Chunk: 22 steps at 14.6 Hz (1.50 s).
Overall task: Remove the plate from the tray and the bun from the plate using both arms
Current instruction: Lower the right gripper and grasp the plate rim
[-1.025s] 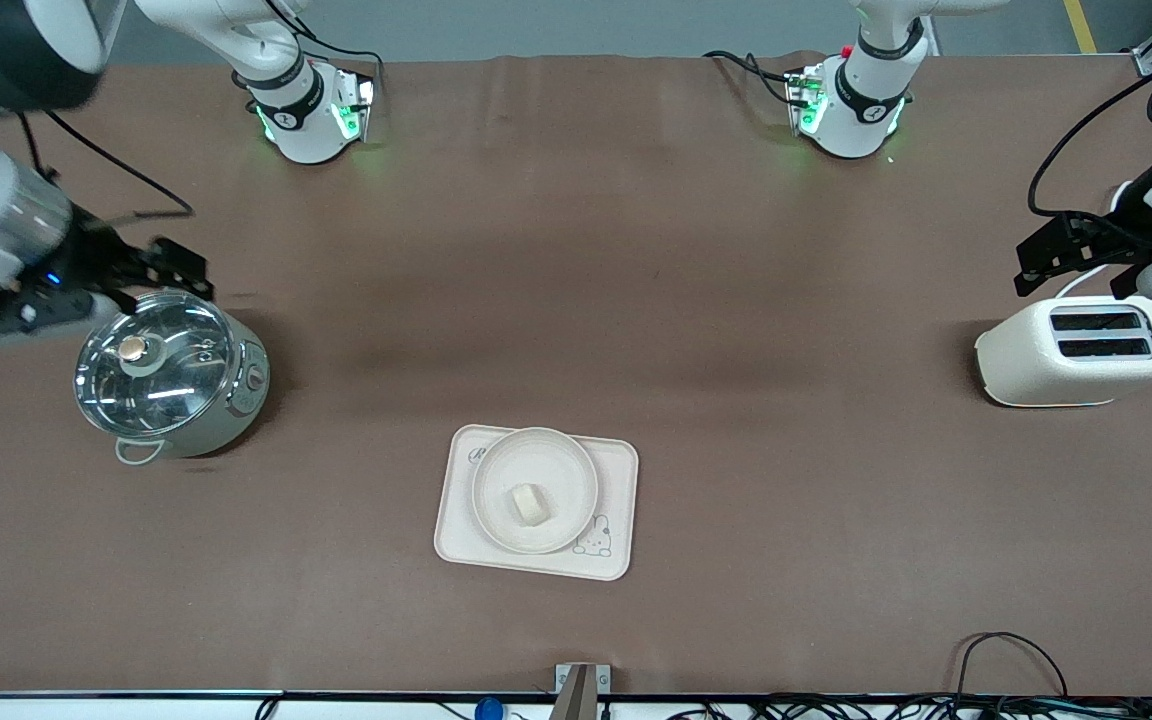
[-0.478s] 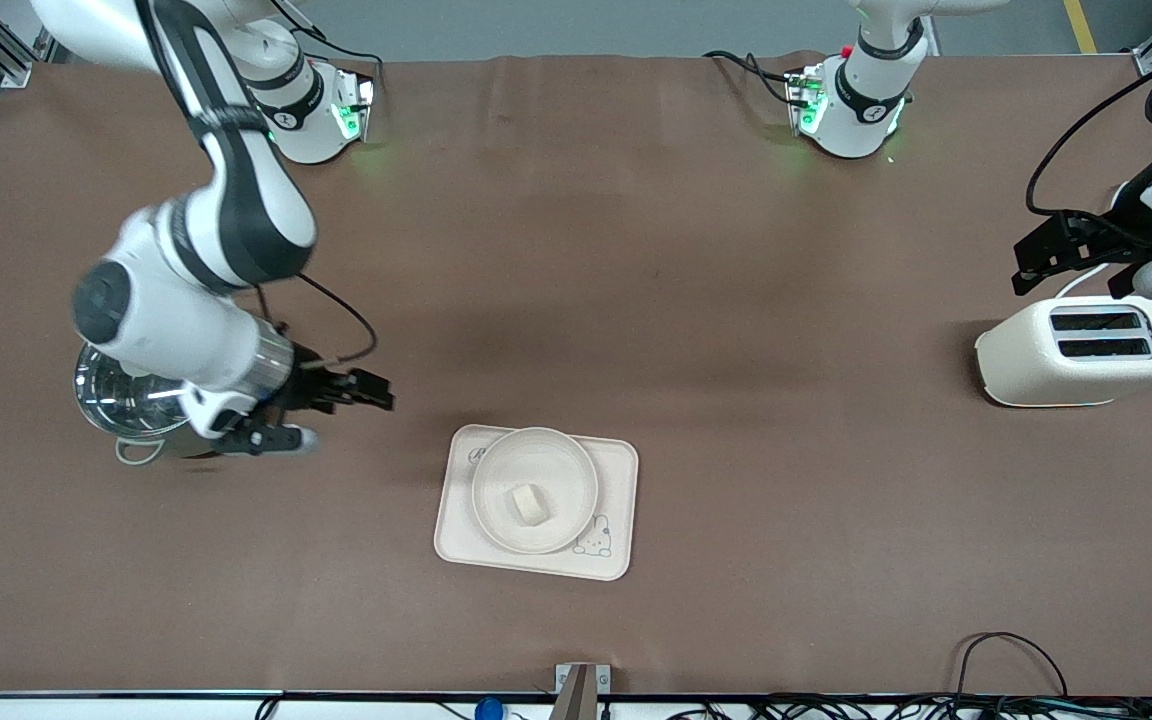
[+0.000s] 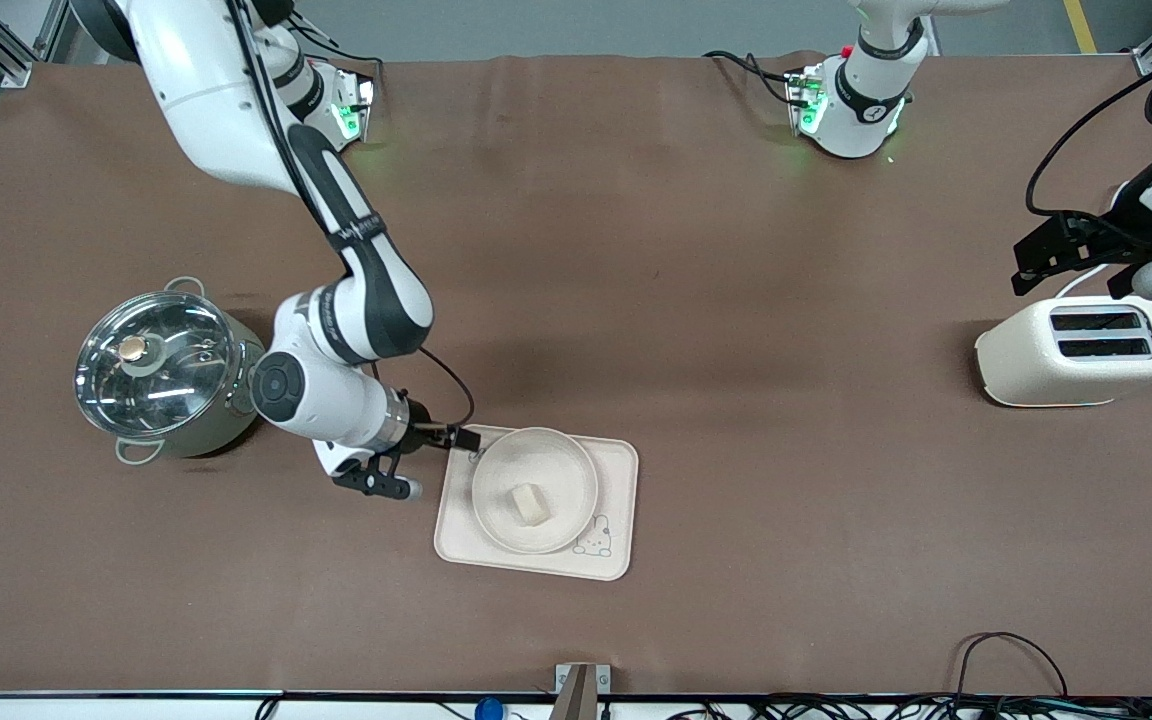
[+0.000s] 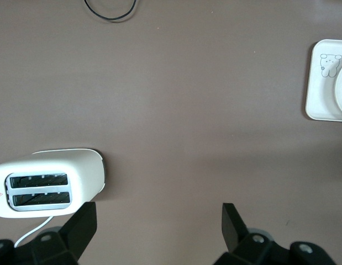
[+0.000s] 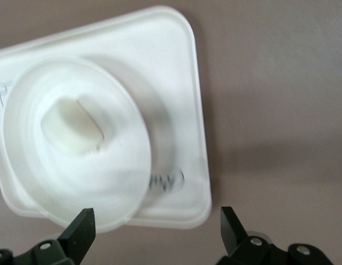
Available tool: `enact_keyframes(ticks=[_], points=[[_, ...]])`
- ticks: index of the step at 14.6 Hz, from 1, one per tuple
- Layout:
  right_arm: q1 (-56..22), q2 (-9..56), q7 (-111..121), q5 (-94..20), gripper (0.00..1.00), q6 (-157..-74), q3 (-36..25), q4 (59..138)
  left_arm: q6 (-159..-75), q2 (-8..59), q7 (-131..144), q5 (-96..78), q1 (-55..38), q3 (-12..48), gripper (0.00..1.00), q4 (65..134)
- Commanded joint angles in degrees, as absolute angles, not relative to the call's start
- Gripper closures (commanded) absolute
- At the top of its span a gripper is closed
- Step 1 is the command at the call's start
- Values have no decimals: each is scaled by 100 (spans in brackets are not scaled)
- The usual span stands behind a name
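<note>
Right gripper point(image 3: 458, 440) is held spread at tray point(image 3: 616, 462) corner lettered "R…"; left gripper point(image 4: 159, 221) is spread above toaster point(image 3: 1081, 350), waiting.

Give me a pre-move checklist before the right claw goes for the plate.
1. Right claw at the tray corner beside the plate rim, open: ok.
2. Plate sits on the tray, not yet lifted: ok.
3. Bun lies inside the plate, clear of the rim: ok.
4. Right claw fingers straddle the plate rim: cannot tell.
5. Left claw open, waiting over the table by the toaster, far from the bun: ok.
6. Pot beside the right arm, apart from it: ok.
</note>
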State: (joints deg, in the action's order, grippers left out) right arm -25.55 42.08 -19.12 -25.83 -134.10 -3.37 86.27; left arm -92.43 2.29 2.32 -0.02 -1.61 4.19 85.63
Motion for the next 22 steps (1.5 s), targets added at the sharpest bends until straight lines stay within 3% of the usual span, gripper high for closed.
enact_keyframes(ticks=[1,4,8,11,15,19,22], points=[[-2742,4771,-1986,-2672,1,-13781,-404,8009,-9114,246,255,53,-167,431,0,8473],[-2742,5106,-1986,-2628,8,-13781,-422,7630,-9114,246,255,53,-167,431,0,8473],[-2707,5256,-1619,-2294,34,-13807,-413,7515,-9114,246,246,53,-167,431,0,8473],[-2689,5405,-1512,-2285,48,-13956,-413,7436,-9114,246,246,53,-167,431,0,8473],[-2724,5484,-1327,-2285,99,-14036,-413,7418,-9114,246,246,53,-167,431,0,8473],[-2637,5301,-1205,-2355,100,-13966,-396,7427,-9114,246,237,53,-150,422,0,8481],[-2645,4433,-976,-2373,100,-13537,-255,8022,-9114,246,229,53,-150,422,0,8481]])
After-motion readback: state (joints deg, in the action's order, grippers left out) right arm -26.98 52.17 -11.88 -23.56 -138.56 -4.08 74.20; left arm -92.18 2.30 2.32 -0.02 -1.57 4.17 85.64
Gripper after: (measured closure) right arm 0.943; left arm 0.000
